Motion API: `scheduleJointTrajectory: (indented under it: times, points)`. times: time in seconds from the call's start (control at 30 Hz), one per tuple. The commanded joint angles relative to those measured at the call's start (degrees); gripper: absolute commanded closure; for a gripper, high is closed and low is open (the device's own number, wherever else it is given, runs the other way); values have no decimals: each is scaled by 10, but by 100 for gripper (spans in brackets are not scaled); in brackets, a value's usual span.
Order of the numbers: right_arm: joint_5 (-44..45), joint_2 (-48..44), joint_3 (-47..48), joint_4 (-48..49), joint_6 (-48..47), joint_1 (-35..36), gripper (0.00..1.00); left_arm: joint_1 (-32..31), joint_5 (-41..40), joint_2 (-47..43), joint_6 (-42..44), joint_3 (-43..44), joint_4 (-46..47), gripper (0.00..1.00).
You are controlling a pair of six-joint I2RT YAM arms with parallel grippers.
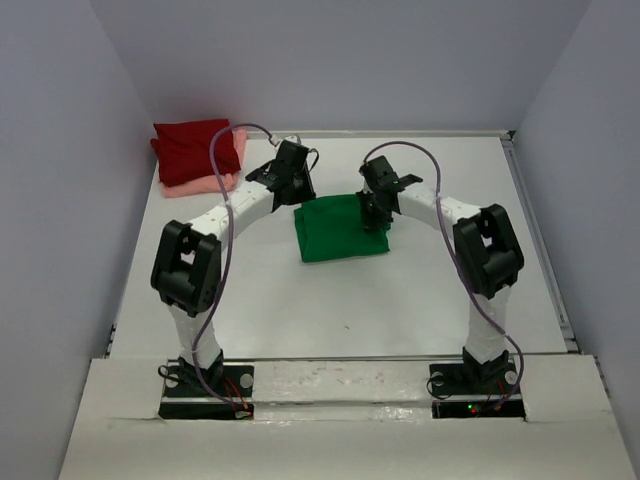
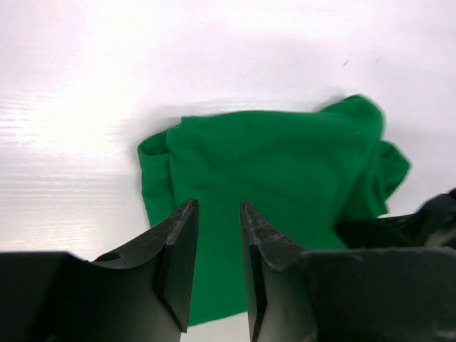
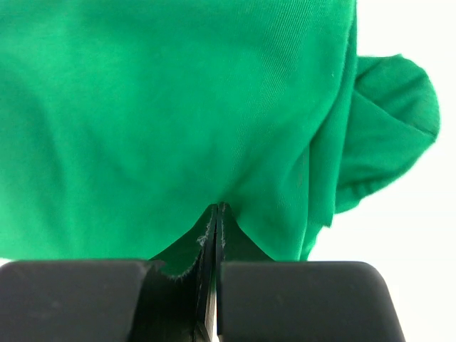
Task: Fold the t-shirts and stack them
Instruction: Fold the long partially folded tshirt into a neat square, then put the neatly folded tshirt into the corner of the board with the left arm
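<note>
**A:** Starting from the arm bases, what comes first?

**B:** A bare stretch of table (image 1: pixel 350 310), then the green t-shirt (image 1: pixel 335 232), lying flat and folded into a compact block. One sleeve end bulges out at its side.

**A:** And the hands?

**B:** Both are at the green t-shirt. The right gripper (image 3: pixel 217 208) is over the right side, closed above the cloth. In its own view the fabric lies flat beneath the closed tips, so I judge it has no pinch of that shirt. The left gripper (image 2: pixel 217 206) is above the far left corner with its jaws standing a little apart. Nothing is between them, and the green cloth shows through the gap below.

**A:** Why one closed and one not?

**B:** My guess is the fold is made and the shirt is being readied for carrying.

**A:** Carrying where?

**B:** Beyond the green t-shirt, well off to its far left. The dark red t-shirt (image 1: pixel 195 150) sits folded there on top of the salmon pink t-shirt (image 1: pixel 205 185). That looks like the stack, and the green one would go on it last.
</note>
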Motion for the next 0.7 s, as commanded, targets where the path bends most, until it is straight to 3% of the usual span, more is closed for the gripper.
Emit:
scheduleJointTrajectory:
  times: [0.0,0.13,0.17,0.2,0.23,0.3,0.43,0.57,0.67]
  points:
    - [24,-64,28,-17,-10,12,100,-11,-77,-90,8,3,-18,57]
    - [43,-110,41,-44,-8,23,100,-11,-56,-104,-3,-4,-55,43]
    - [45,-123,38,-47,-8,23,100,-11,-51,-108,-7,-13,-57,31]
    - [47,-137,33,-51,-7,23,100,-12,-47,-113,-22,-25,-59,26]
    - [61,-169,30,-61,-5,23,100,-11,-10,-132,-21,-63,-36,11]
    - [72,-208,13,-64,-4,23,100,4,47,-153,-34,-149,10,7]
    - [89,-308,-7,-78,-4,23,100,71,249,-179,-66,-285,184,6]
    - [98,-411,-19,-91,-8,23,100,123,307,-166,-77,-348,256,6]
    - [103,-442,-20,-105,-15,23,100,127,336,-150,-84,-365,298,6]
